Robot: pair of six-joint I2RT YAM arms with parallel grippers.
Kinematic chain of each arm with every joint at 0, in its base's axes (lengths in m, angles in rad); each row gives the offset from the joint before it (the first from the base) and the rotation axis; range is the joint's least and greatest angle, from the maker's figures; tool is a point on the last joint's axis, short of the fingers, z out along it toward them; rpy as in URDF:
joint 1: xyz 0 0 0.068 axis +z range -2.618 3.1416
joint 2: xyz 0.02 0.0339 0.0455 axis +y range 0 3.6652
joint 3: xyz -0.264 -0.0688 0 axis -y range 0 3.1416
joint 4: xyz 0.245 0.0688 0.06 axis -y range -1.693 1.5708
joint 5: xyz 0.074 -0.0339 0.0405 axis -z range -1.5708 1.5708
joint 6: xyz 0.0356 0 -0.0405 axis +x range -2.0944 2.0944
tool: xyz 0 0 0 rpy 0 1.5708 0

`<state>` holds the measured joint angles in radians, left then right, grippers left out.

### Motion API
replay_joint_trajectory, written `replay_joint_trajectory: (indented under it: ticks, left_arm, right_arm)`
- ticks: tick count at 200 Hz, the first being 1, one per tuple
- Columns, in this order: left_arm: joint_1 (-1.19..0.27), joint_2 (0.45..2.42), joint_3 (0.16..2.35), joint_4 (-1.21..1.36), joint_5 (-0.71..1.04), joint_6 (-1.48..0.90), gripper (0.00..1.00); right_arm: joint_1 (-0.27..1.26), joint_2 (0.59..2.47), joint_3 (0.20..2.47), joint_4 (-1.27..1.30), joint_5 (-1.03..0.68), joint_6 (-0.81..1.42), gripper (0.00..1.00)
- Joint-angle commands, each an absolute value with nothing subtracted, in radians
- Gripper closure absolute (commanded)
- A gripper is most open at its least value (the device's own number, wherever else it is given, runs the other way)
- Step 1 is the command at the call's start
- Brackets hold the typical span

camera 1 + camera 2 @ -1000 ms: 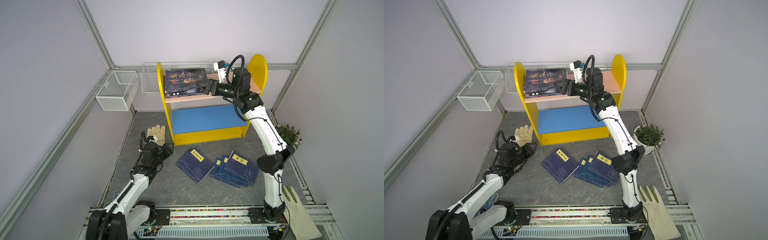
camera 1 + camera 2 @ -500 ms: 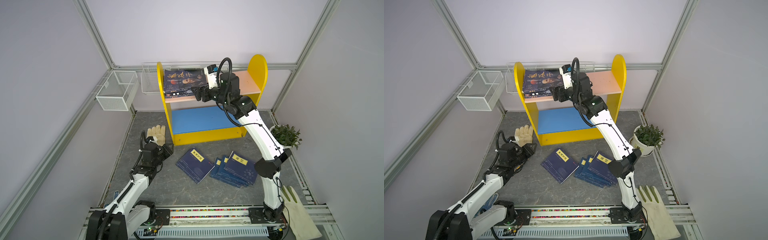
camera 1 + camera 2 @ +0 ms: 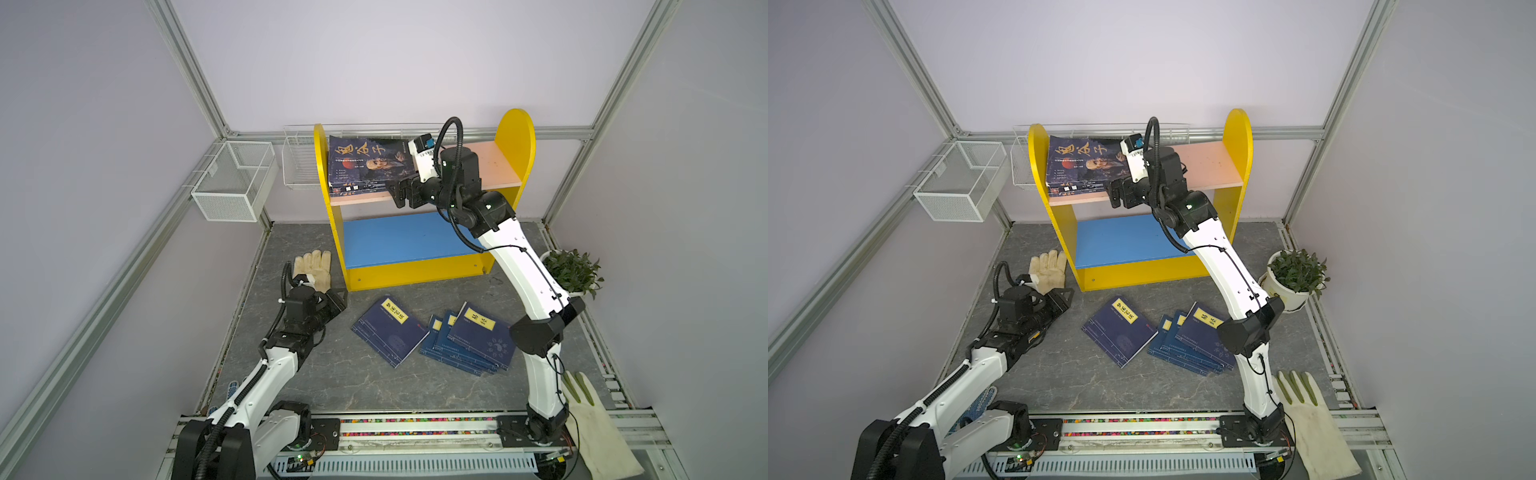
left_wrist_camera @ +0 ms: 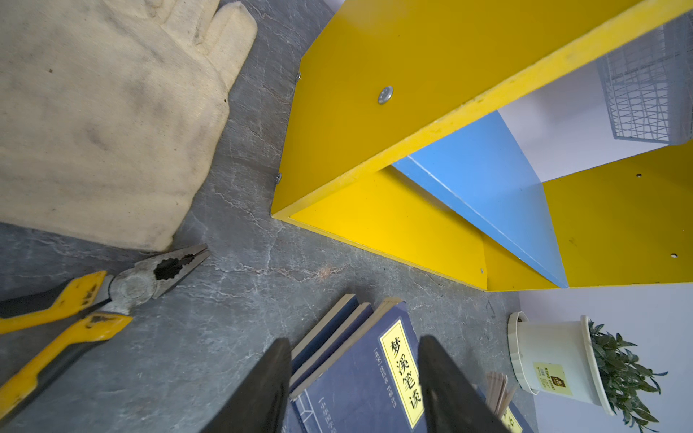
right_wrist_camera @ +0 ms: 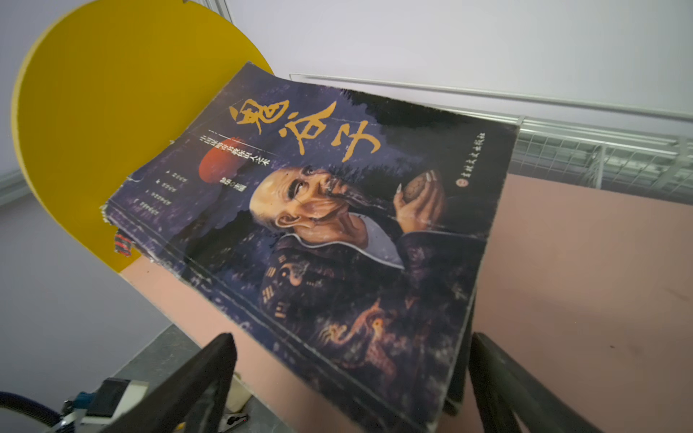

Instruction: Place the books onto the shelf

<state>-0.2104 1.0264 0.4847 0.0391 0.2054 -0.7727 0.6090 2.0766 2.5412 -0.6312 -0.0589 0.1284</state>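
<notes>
The shelf [image 3: 494, 166] [image 3: 1204, 166] has yellow sides, a pink upper board and a blue lower board [image 3: 399, 237]. A stack of dark paperback books [image 3: 365, 162] [image 3: 1084, 162] [image 5: 337, 225] lies flat at the left end of the pink board. My right gripper [image 3: 397, 193] [image 3: 1115, 195] [image 5: 350, 339] hangs open at the stack's front right corner, its jaws wide apart and gripping nothing. Three stacked navy books [image 3: 388, 332] [image 3: 1121, 330] and a fanned pile of navy books [image 3: 469, 338] [image 3: 1196, 336] lie on the floor. My left gripper [image 3: 338, 297] [image 3: 1065, 295] [image 4: 354, 341] is open and empty, low, left of them.
A cream glove [image 3: 311, 270] and yellow-handled pliers [image 4: 112, 292] lie by the left gripper. A potted plant [image 3: 573, 272] stands right of the shelf. White wire baskets [image 3: 232, 183] hang on the left and back walls. Another glove [image 3: 594, 419] lies front right.
My right gripper has turned at the stack's front corner and spread its jaws wider. The left arm has not moved.
</notes>
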Motion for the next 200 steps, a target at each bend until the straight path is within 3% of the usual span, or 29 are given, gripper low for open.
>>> replay_joint_trajectory:
  ticks: [1,112,185,200]
  left_arm:
    - [-0.209,1.028,0.503,0.040,0.195,-0.755,0.45]
    - [-0.209,1.024,0.488,0.063,0.193,-0.755,0.45]
    - [-0.209,1.023,0.489,0.054,0.191,-0.749,0.45]
    - [-0.209,1.022,0.489,0.054,0.190,-0.749,0.45]
  right_arm:
    - [0.553,2.009,2.488,-0.587,-0.231,0.240,0.00]
    - [0.506,2.107,2.540,-0.574,-0.407,0.318,0.11]
    - [0.536,2.135,2.560,-0.590,-0.450,0.309,0.37]
    - [0.541,2.133,2.559,-0.592,-0.446,0.308,0.46]
